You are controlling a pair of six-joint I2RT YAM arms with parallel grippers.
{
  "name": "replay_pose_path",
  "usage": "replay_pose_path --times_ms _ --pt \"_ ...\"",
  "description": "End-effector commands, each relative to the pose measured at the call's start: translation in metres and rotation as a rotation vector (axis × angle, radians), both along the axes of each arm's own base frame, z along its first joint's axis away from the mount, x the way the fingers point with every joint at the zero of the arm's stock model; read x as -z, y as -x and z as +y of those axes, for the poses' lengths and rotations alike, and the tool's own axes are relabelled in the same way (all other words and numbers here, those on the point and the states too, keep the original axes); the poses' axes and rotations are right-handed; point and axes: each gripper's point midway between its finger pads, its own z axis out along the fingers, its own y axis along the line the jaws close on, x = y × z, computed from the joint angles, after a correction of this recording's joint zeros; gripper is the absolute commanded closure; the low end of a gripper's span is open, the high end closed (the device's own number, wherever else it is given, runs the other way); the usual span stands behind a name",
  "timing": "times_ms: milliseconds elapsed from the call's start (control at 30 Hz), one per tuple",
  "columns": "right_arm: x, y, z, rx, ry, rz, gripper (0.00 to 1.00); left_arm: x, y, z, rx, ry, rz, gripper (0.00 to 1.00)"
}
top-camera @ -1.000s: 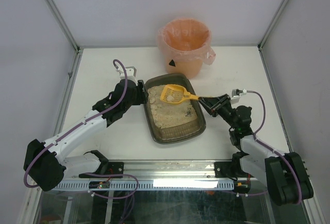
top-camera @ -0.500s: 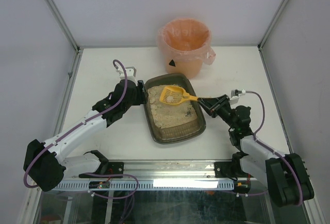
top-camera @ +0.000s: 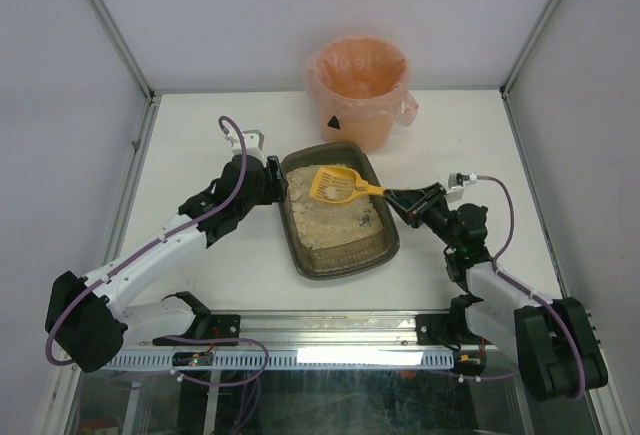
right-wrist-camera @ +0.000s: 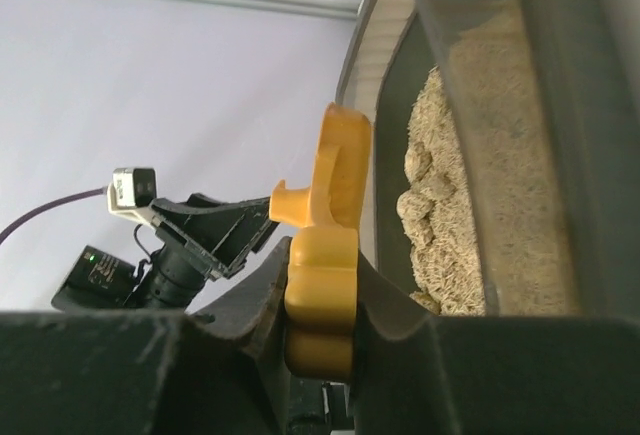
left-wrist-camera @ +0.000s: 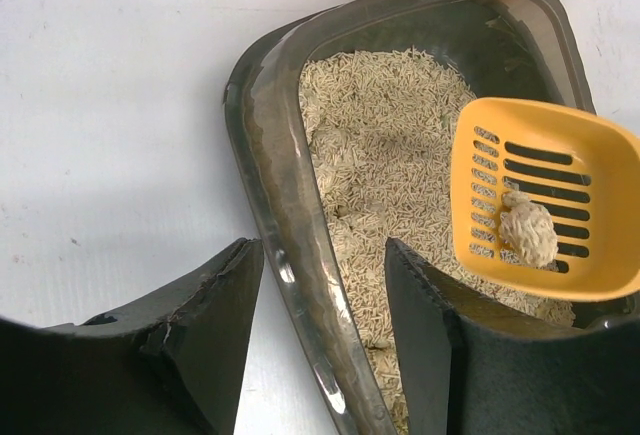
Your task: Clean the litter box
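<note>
There is one litter box [top-camera: 345,271], a shallow dark grey-brown rectangular tray with rounded corners and beige granular litter. One yellow slotted plastic scoop [top-camera: 336,184] hangs over the box's far half, with one pale rounded clump [left-wrist-camera: 527,230] lying in it. One round orange-pink bag-lined bucket [top-camera: 358,80] stands just beyond the box's far end. There are two black two-finger robot hands: the left hand [top-camera: 274,179] sits astride the box's left wall and the right hand [top-camera: 392,195] is just beside its right rim. Two purple cables loop near the box, one [top-camera: 238,160] on its left and one [top-camera: 505,217] on its right. One white worktop [top-camera: 200,125] carries it all.
</note>
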Motion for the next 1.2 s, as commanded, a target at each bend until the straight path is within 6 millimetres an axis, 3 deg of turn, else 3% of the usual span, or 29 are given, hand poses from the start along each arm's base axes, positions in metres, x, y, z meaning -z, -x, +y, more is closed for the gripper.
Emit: replay_pose_path --times_ms 0,67,167,200,300,400,533,633,767,867,1000,1167 --pt "-0.034 -0.003 0.002 -0.014 -0.028 -0.113 1.0 -0.02 -0.005 0.0 -0.016 0.045 -0.067 0.46" --pt "-0.023 -0.009 -0.015 0.075 -0.024 -0.062 1.0 -0.022 -0.006 -0.002 -0.004 0.043 -0.064 0.46" --pt "-0.052 0.001 0.014 -0.092 0.013 -0.176 1.0 -0.023 -0.005 0.001 -0.019 0.042 -0.068 0.44" --pt "-0.053 -0.001 0.012 -0.078 -0.008 -0.173 1.0 -0.022 -0.006 0.003 -0.027 0.043 -0.07 0.43" --pt "-0.03 -0.011 -0.018 0.078 -0.025 -0.068 1.0 -0.025 -0.006 0.0 -0.012 0.045 -0.07 0.41" --pt "-0.048 -0.001 0.007 -0.071 0.0 -0.153 1.0 -0.024 -0.005 0.003 -0.025 0.043 -0.068 0.37" --pt "-0.039 -0.007 -0.011 0.03 -0.015 -0.1 1.0 -0.026 -0.006 0.001 -0.017 0.047 -0.075 0.31" --pt "-0.059 0.0 0.002 -0.049 -0.016 -0.162 1.0 -0.025 -0.005 0.005 -0.036 0.043 -0.075 0.29" --pt "-0.071 -0.004 -0.006 -0.005 -0.003 -0.143 1.0 -0.026 -0.005 0.007 -0.04 0.046 -0.078 0.26" --pt "-0.092 -0.009 -0.007 0.005 0.013 -0.163 1.0 -0.028 -0.004 0.009 -0.048 0.047 -0.085 0.25" --pt "-0.138 -0.022 -0.008 0.024 0.006 -0.208 1.0 -0.033 -0.001 0.013 -0.053 0.045 -0.097 0.24" --pt "-0.193 -0.052 -0.018 0.098 0.024 -0.25 1.0 -0.042 0.004 0.023 -0.076 0.039 -0.116 0.22"
